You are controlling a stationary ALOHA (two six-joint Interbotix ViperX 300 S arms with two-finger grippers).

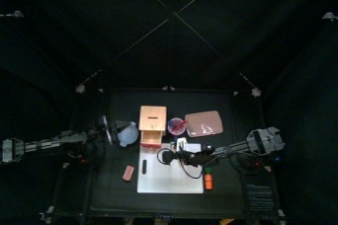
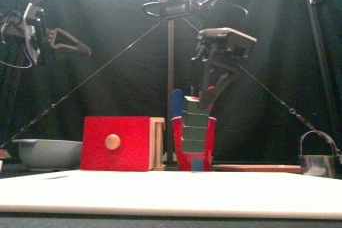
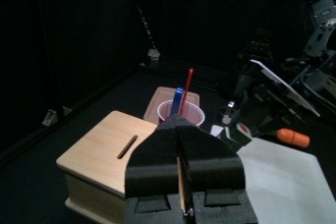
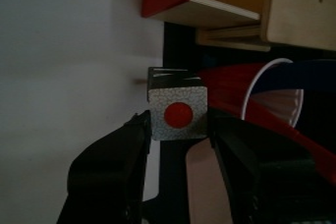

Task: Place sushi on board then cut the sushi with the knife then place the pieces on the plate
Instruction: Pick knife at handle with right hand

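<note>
- The first step is in hand: putting the sushi on the board.
- The right fingers are clamped on the sushi roll, a stack of dark green blocks held upright by its upper end.
- The roll hangs over the back edge of the white board, which lies at the middle of the desk's front edge. I cannot tell whether the roll's lower end touches the board.
- The red cup stands just behind the roll, with the blue knife sticking up out of it. The roll is very near the cup's front.
- The left fingers are closed on nothing and hang high over the grey bowl toward the desk's left edge.
- The pink plate lies empty toward the desk's back edge, right of the box.
- As I judge it, the next move is to bring the roll forward, away from the cup, lay it on its side on the bare board and let go. Left upright it would likely topple, and it could not be cut across.
- After that a knife has to come out of the cup. Cutting and plating are not yet begun.
</note>
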